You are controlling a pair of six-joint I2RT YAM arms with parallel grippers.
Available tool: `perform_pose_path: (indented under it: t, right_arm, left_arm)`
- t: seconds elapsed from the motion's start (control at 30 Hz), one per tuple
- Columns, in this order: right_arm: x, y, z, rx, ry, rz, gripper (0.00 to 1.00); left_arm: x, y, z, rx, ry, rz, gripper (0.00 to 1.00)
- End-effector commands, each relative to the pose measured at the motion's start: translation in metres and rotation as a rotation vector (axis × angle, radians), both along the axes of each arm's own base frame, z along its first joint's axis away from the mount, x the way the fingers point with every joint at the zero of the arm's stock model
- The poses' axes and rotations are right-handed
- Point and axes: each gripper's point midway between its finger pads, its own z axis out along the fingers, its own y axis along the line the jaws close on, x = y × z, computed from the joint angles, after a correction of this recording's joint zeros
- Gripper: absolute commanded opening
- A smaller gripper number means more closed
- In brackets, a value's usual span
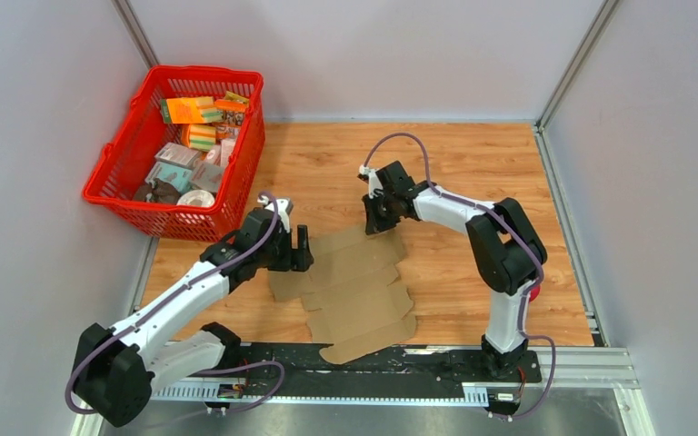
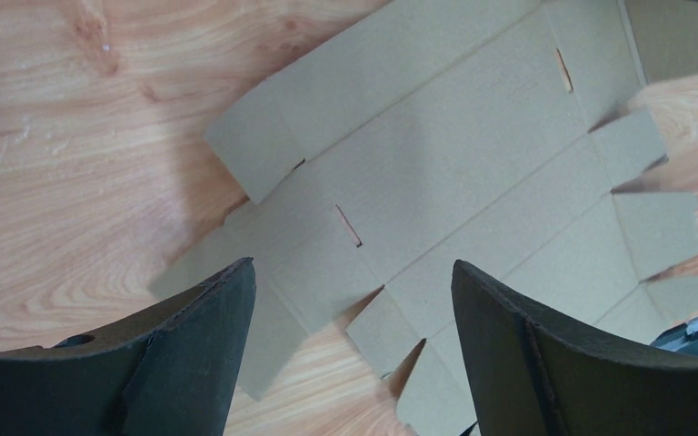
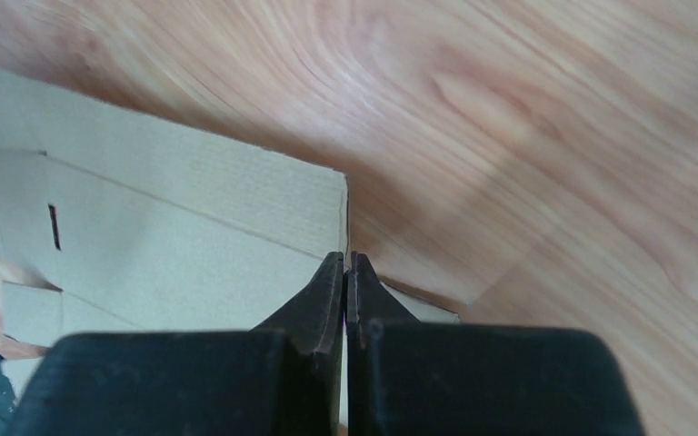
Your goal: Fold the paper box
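The paper box is a flat brown die-cut sheet with tabbed flaps, lying on the wooden table in front of the arms. My right gripper sits at the sheet's far right corner. In the right wrist view, that gripper is shut on the raised edge of a panel of the paper box. My left gripper hovers over the sheet's left end. It stands open, with the slotted panels and small tabs of the paper box below and nothing between its fingers.
A red mesh basket holding several colourful packets stands at the far left. The black base rail runs along the near edge, and the sheet's near end overlaps it. Grey walls enclose the table on three sides.
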Motion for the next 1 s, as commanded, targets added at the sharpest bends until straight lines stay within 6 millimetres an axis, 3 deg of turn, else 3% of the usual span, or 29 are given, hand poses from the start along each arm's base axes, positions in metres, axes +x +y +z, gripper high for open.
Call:
perform_pose_path:
  t: [0.0,0.13,0.33,0.5,0.7,0.97]
  right_arm:
    - [0.019,-0.032,0.031,-0.055,-0.143,-0.152,0.00]
    - [0.009,-0.056,0.029,-0.061,-0.129,-0.212,0.00]
    - [0.008,-0.063,0.026,-0.048,-0.120,-0.226,0.00]
    - [0.014,-0.073,0.029,-0.013,-0.113,-0.276,0.00]
    - [0.016,-0.067,0.030,0.013,-0.110,-0.272,0.00]
    - [0.022,-0.067,0.034,0.014,-0.097,-0.386,0.00]
  left_arm:
    - [0.023,-0.008,0.024,0.013,-0.059,-0.027,0.86]
    - [0.047,-0.019,0.022,0.059,-0.033,-0.048,0.85]
    - [0.082,-0.036,0.004,0.066,0.030,-0.078,0.80]
    - [0.094,-0.049,-0.011,0.032,0.080,-0.113,0.77]
    - [0.095,-0.063,-0.032,-0.002,0.157,-0.133,0.59]
    - [0.103,-0.079,-0.029,-0.034,0.141,-0.121,0.32]
